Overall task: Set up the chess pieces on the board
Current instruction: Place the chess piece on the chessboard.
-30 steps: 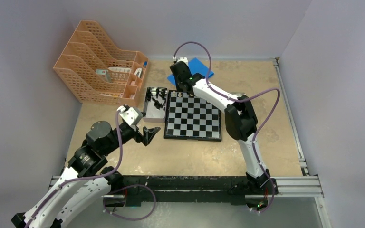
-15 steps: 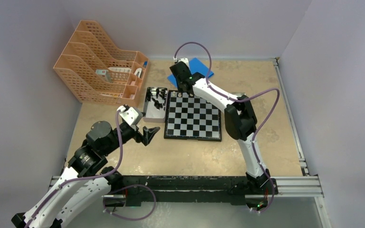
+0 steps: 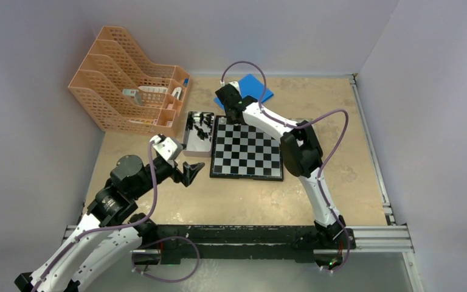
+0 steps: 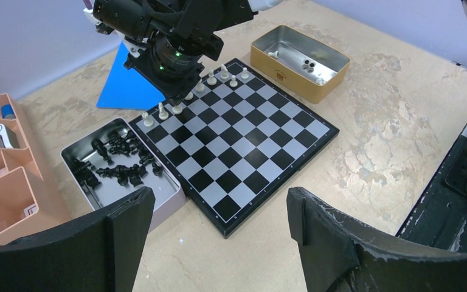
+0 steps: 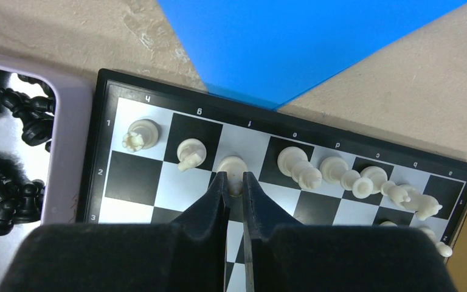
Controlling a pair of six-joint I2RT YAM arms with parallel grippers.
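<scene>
Where the right pincer (image 5: 232,177) points down at the far row of the board (image 5: 134,176), its tips sit close together against either side of one white piece (image 5: 232,163), clamped narrowly on it. The piece stands upright on a pale square, third from the board's far-left corner. Other white pieces (image 5: 334,170) line the same row on both sides. The right arm stretches from its near base, elbow raised over the board's right edge, wrist bent down. A blue sheet (image 5: 304,42) lies just beyond the far edge. Left of the board sits a lilac tin (image 4: 67,157) of black pieces (image 4: 118,169). The left pincer (image 4: 216,204) hangs near the board's near-left corner above the surface (image 3: 340,152), jaws wide apart and empty.
</scene>
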